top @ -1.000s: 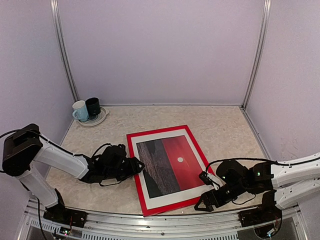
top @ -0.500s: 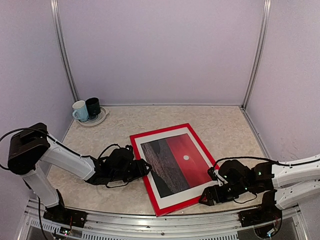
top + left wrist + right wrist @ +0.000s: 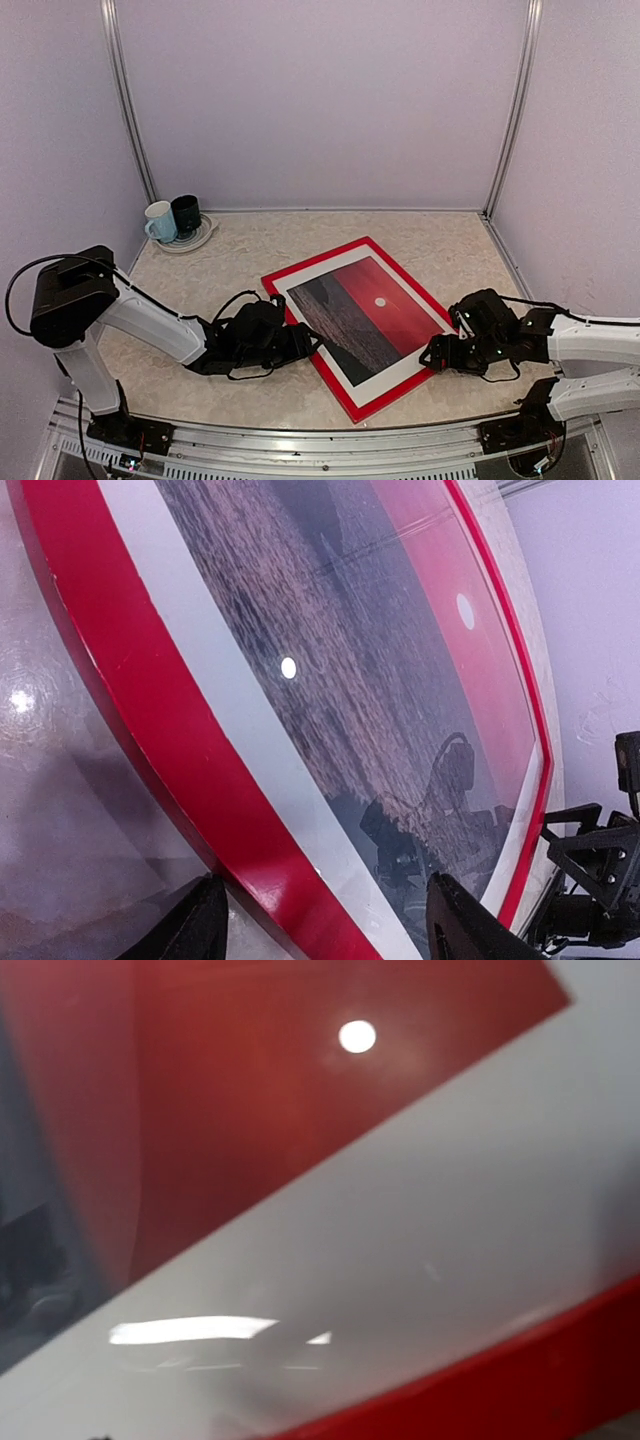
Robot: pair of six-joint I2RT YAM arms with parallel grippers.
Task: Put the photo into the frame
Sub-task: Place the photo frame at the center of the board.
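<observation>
Left end effector (image 3: 305, 345) and right end effector (image 3: 432, 355) flank the frame (image 3: 318, 260) overhead, likely turning it on the bench (image 3: 300, 232), photo (image 3: 370, 320) seated inside; left wrist shows fingers (image 3: 200, 930) spread wide astride its red edge; right wrist shows none, so that opening is unclear.

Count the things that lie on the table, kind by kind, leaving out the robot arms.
mugs: 2 (pale mug, black mug)
plate: 1
frame: 1
photo: 1
Total: 5
</observation>
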